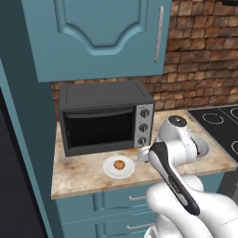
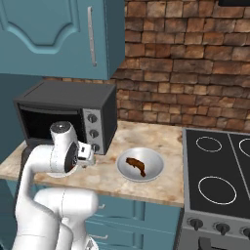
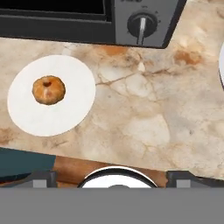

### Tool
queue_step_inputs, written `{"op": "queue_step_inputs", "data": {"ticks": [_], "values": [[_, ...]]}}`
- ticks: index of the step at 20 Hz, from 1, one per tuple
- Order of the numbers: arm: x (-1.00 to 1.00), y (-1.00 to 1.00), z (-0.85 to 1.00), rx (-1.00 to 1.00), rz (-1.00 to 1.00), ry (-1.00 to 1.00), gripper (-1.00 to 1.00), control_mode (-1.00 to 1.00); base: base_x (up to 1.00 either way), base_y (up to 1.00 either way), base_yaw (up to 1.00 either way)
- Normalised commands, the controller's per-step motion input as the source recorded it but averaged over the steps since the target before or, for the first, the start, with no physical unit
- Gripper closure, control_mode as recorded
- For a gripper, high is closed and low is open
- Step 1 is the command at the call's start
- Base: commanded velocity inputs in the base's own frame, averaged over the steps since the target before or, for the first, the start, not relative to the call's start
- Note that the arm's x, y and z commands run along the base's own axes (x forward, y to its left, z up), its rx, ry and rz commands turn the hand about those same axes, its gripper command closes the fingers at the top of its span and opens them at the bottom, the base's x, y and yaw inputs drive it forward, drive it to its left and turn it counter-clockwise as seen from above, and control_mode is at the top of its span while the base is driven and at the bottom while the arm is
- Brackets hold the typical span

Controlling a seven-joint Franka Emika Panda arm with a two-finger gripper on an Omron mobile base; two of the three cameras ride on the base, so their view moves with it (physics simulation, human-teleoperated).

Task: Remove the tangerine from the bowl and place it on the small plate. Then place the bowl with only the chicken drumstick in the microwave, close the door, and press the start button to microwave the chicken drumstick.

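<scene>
The tangerine (image 3: pixel 48 90) lies on the small plate (image 3: pixel 65 114), on the counter in front of the microwave; both also appear in the left base view, tangerine (image 1: pixel 119 164) on plate (image 1: pixel 110 170). My gripper (image 3: pixel 113 177) hovers over the bare counter just right of the plate, open, with nothing between its fingers. In the base views the gripper (image 1: pixel 142 155) (image 2: pixel 88 153) sits between plate and bowl. The bowl (image 2: pixel 152 160) holds the chicken drumstick (image 2: pixel 135 166) alone; the right base view shows the whole bowl (image 1: pixel 203 148). The microwave and its door are in view.
A dark grey microwave with knobs (image 3: pixel 142 22) stands at the back of the marble counter (image 3: pixel 144 118). A black stovetop (image 2: pixel 219 171) borders the counter on the right. Blue cabinets (image 1: pixel 97 32) hang above, and a brick wall (image 2: pixel 185 63) lies behind.
</scene>
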Motion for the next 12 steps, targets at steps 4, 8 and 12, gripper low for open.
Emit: {"op": "queue_step_inputs", "data": {"ticks": [4,8,12], "values": [[-0.12,-1.0,0.22,0.28,-0.17,0.0,-1.0,-1.0,0.0,0.0,0.0],[-0.24,-1.0,0.04,0.29,-0.27,0.0,-1.0,-1.0,0.0,0.0,0.0],[-0.14,-1.0,0.0,0.3,-0.25,0.0,-1.0,-1.0,0.0,0.0,0.0]]}}
